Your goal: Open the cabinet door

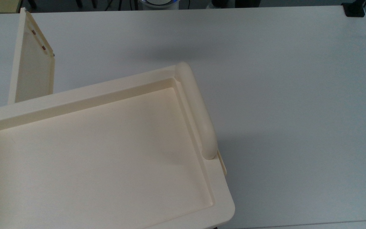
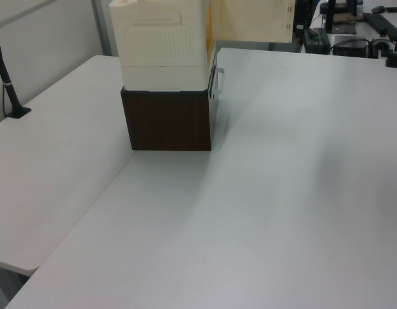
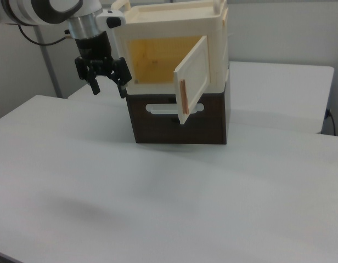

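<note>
At the right view's upper left, my fingers (image 3: 108, 85) hang spread and empty beside the cabinet (image 3: 174, 33), clear of the door (image 3: 191, 76), which stands swung wide off its front, so the opening looks done.

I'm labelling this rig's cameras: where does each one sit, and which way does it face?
Top view: overhead, looking down on the cabinet, open cabinet door and table.
Left view: high at the cabinet's side, looking along the table; the door juts out.
Right view: facing the cabinet's open front; the arm's open pincer hangs beside it.
All share the cabinet and door.
</note>
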Controlling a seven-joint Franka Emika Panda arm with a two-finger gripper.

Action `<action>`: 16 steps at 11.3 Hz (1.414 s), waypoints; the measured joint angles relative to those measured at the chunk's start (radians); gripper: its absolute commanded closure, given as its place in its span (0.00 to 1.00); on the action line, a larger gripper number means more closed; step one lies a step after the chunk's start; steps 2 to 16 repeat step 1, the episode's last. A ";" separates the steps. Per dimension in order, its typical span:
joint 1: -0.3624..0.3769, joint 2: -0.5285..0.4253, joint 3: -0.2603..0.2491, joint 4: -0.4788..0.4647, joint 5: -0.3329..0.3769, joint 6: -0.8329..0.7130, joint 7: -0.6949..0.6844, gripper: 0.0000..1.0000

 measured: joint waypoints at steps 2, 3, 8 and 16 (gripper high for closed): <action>0.000 0.000 0.000 0.000 -0.004 0.000 0.000 0.00; 0.000 0.000 0.000 0.000 -0.004 0.000 0.000 0.00; 0.000 0.000 0.000 0.000 -0.004 0.000 0.000 0.00; 0.000 0.000 0.000 0.000 -0.004 0.000 0.000 0.00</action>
